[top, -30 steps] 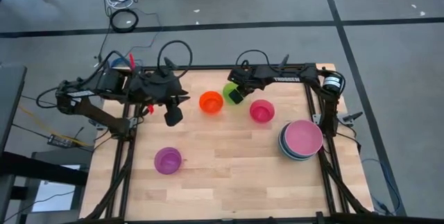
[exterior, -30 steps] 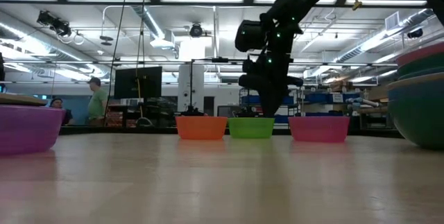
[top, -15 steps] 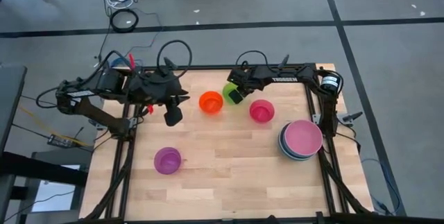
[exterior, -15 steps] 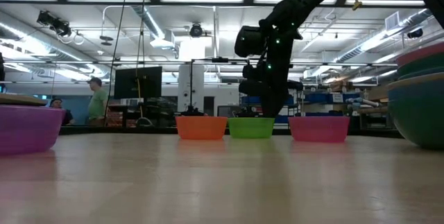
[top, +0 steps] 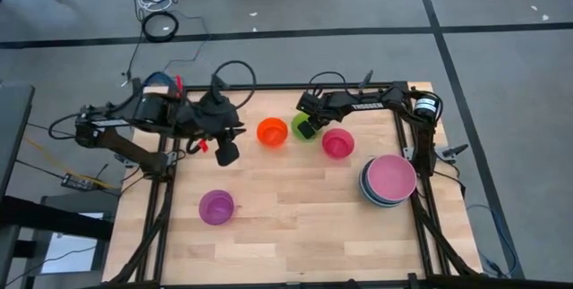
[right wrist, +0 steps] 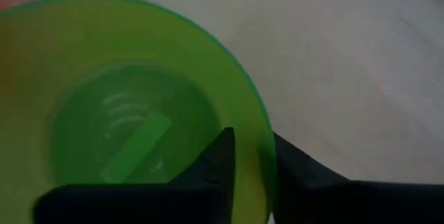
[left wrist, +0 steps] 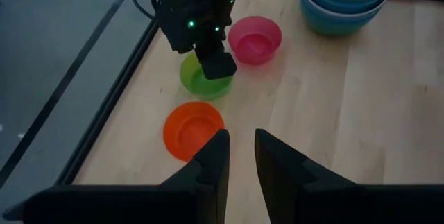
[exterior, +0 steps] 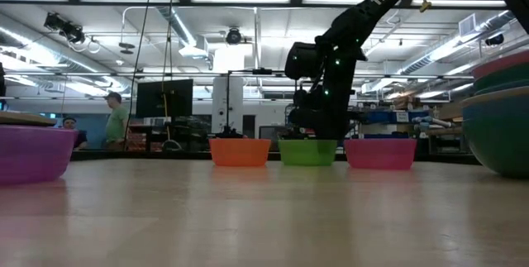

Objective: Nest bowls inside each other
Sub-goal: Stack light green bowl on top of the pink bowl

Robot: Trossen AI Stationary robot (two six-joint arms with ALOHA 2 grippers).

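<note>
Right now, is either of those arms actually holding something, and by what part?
Not yet. The right gripper is closing on the lime bowl's rim, one finger inside and one outside. The left gripper holds nothing.

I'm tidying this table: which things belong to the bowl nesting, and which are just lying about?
Belong:
- green bowl, its rim between the right gripper fingers
- orange bowl
- pink bowl
- purple bowl
- stack of bowls
- left gripper, waiting over the table

Lying about:
- cables on the floor
- person far behind
</note>
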